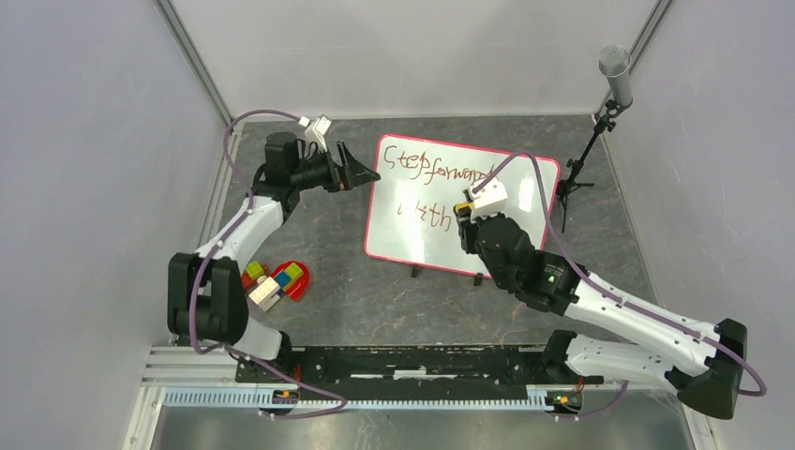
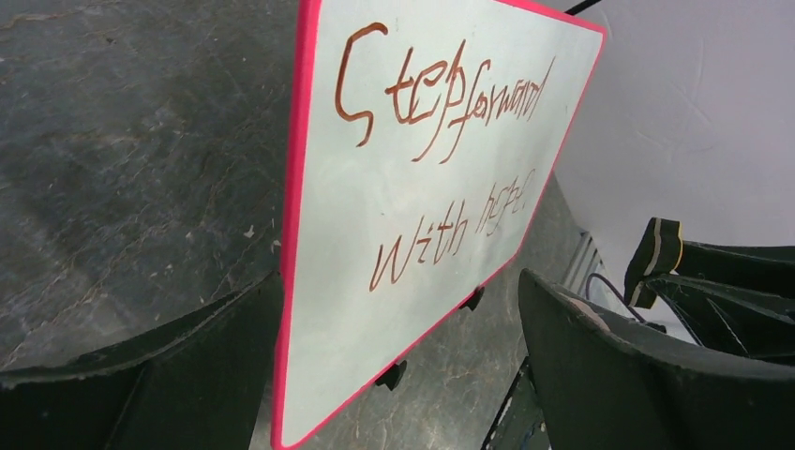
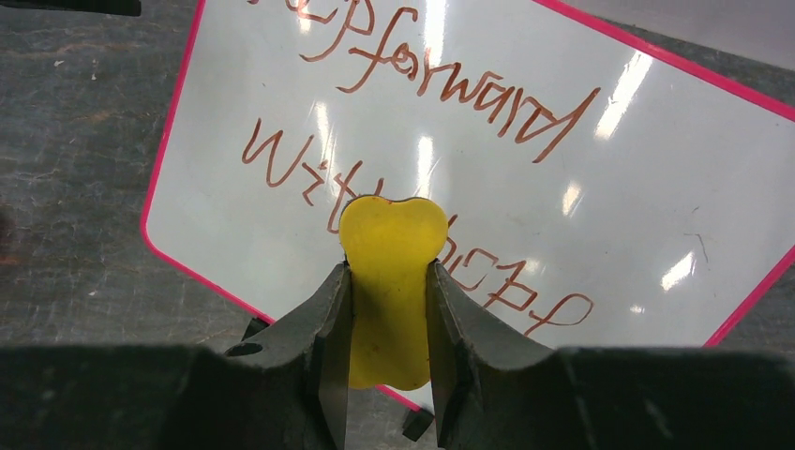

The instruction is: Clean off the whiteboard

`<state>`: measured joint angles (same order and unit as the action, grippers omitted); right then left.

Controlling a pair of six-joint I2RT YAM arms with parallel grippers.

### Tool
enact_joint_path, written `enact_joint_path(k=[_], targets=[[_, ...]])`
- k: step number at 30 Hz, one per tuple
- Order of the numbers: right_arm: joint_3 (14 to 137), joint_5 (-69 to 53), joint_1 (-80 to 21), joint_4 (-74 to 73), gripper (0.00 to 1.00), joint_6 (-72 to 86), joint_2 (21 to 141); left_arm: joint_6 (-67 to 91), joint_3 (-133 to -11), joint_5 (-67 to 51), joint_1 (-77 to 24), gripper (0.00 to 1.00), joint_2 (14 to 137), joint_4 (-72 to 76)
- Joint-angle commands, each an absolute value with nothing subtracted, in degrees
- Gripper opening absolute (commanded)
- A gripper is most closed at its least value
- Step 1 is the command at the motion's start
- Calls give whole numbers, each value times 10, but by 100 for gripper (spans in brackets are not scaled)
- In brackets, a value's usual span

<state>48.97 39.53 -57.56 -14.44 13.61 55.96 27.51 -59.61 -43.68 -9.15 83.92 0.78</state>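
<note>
The whiteboard (image 1: 412, 239) stands on the dark table (image 1: 356, 281) just right of the middle of the overhead view, its pink frame askew and its 2 black feet on the lower edge. Both of its 2 lines of brown-red writing, "Step forward" above and "with hope" below, read whole in the wrist views, so I judge that no erasing shows yet and the entire job is left. The right gripper (image 1: 466, 214) has its fingers pressed narrow on a yellow eraser (image 3: 392, 234), which hangs over the lower line at the end of "with". I cannot tell if it touches the surface. The left gripper (image 1: 364, 172) is at the board's left edge, fingers spread wide with the frame between them and not clamped. It looks set to steady the board. First contact and every wipe remain.
</note>
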Motion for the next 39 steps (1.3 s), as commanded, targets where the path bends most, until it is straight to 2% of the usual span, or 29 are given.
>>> enact_joint_path(k=[1,6,9,14,19,22,26,33,39], targets=[[477,383,-571,-101,18,102,542,302,-605,-540,-73,100,881,101],[471,365,-549,-54,20,44,551,260,-624,-539,-59,100,932,72],[487,349,-523,-25,21,5,599,243,-641,-546,-59,100,958,65],[524,298,-476,10,21,-24,673,219,-663,-566,-59,94,1002,51],[552,330,-459,52,21,-78,713,303,-643,-587,-60,82,1025,175],[545,343,-438,105,21,-63,720,348,-645,-589,-61,81,1033,223],[529,366,-423,189,21,-43,733,368,-636,-570,-70,76,1029,249],[443,428,-402,244,20,-39,701,364,-641,-527,-71,70,1030,220],[366,403,-368,296,21,-76,655,342,-651,-505,-77,69,1038,177]])
